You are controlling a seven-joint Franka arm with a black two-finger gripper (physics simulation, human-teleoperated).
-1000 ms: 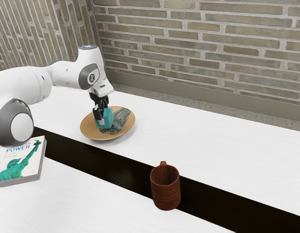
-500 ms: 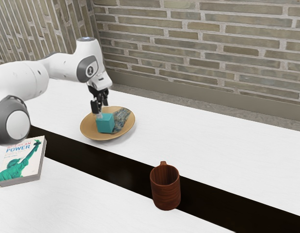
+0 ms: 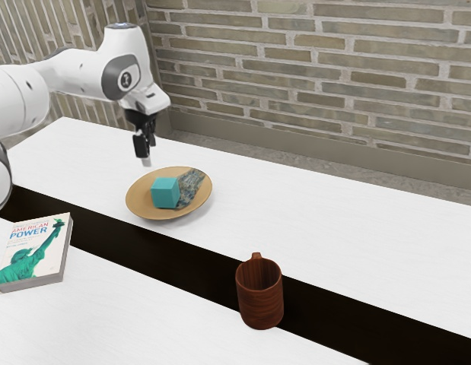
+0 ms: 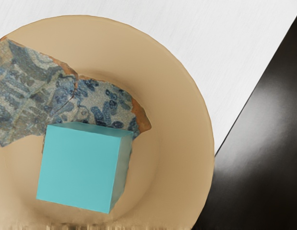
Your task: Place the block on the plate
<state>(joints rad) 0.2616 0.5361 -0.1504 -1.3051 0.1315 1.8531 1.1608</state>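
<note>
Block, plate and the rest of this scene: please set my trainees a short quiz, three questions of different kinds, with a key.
1. Where is the block?
A) In the mug
B) On the plate
C) Under the plate

2. True or false: the end effector hangs clear of the block.

3. Fill the gap: the word POWER is printed on the cover of the ____.

Key: 1 B; 2 true; 3 book.
</note>
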